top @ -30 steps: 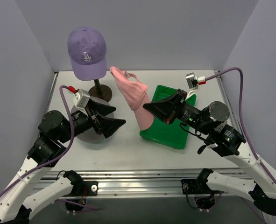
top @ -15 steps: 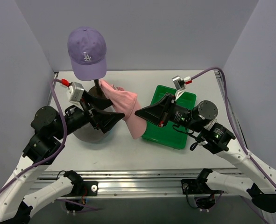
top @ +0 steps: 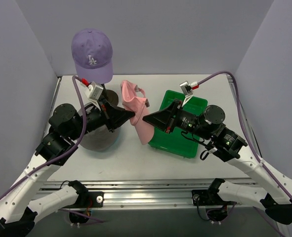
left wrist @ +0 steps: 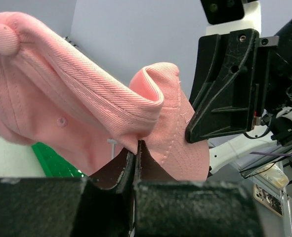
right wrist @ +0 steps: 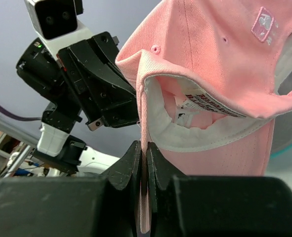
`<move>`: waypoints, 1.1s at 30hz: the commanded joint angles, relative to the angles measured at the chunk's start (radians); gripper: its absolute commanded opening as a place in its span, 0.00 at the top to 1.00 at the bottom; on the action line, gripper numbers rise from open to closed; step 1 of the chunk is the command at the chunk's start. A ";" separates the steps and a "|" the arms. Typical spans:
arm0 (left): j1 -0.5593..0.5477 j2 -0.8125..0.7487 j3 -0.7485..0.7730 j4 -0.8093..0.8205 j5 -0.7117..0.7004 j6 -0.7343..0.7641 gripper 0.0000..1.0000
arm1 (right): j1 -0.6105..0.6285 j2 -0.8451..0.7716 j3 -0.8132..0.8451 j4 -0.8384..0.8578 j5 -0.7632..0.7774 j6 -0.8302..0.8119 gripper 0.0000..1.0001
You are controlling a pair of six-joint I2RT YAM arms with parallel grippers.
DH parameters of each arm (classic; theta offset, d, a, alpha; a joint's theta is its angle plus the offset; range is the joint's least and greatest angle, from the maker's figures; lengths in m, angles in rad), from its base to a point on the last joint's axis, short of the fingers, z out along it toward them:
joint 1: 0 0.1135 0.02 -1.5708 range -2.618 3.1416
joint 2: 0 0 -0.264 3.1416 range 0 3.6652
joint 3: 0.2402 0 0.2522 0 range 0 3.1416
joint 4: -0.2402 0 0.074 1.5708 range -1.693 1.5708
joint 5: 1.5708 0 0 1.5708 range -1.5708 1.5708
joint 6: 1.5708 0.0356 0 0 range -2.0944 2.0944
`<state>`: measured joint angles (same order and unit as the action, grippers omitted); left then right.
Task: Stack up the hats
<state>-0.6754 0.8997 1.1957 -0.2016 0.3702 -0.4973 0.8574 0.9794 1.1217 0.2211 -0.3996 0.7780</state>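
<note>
A pink baseball cap (top: 137,111) hangs above the table's middle, held between both grippers. My left gripper (top: 132,115) is shut on a fold of the pink cap (left wrist: 86,103), its jaws pinching the fabric at the tips (left wrist: 137,144). My right gripper (top: 146,119) is shut on the rim of the pink cap (right wrist: 220,59), the edge pressed between its fingers (right wrist: 145,147). A lilac baseball cap (top: 91,53) with a white "LA" logo sits at the back left on a head form. A grey floppy hat (top: 97,141) lies flat under my left arm.
A green tray (top: 178,143) lies on the table beneath my right arm. The head form's dark round base (top: 109,98) stands just behind my left gripper. Grey walls close in the left, right and back sides.
My left gripper has gone from open to shut on the pink cap, and that arm has swung towards the back. The cap has sunk a little; the right gripper keeps its hold.
</note>
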 commanded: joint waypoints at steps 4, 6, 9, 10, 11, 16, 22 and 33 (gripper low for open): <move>0.002 0.018 0.111 -0.063 -0.132 0.000 0.98 | 0.012 -0.027 0.052 -0.143 0.103 -0.131 0.89; 0.000 0.033 0.130 -0.091 -0.160 0.006 0.98 | 0.012 -0.022 0.046 -0.149 0.111 -0.154 0.84; 0.002 0.048 0.148 -0.114 -0.188 0.003 0.98 | 0.014 -0.005 0.035 -0.146 0.105 -0.177 0.74; 0.002 0.051 0.153 -0.120 -0.197 0.002 0.98 | 0.017 -0.005 0.033 -0.143 0.105 -0.181 0.68; 0.002 0.054 0.156 -0.124 -0.204 0.000 0.98 | 0.019 -0.004 0.024 -0.140 0.107 -0.187 0.66; 0.002 0.097 0.202 -0.168 -0.238 0.014 0.98 | 0.023 0.007 0.006 -0.097 0.110 -0.197 0.60; 0.002 0.149 0.284 -0.269 -0.221 0.046 0.98 | 0.023 0.145 0.156 -0.182 0.154 -0.264 0.60; 0.002 0.209 0.442 -0.487 -0.275 0.189 0.98 | 0.023 0.194 0.224 -0.279 0.208 -0.324 0.60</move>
<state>-0.6769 1.1000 1.5616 -0.6445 0.1085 -0.3637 0.8738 1.1893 1.3064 -0.0425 -0.2230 0.4858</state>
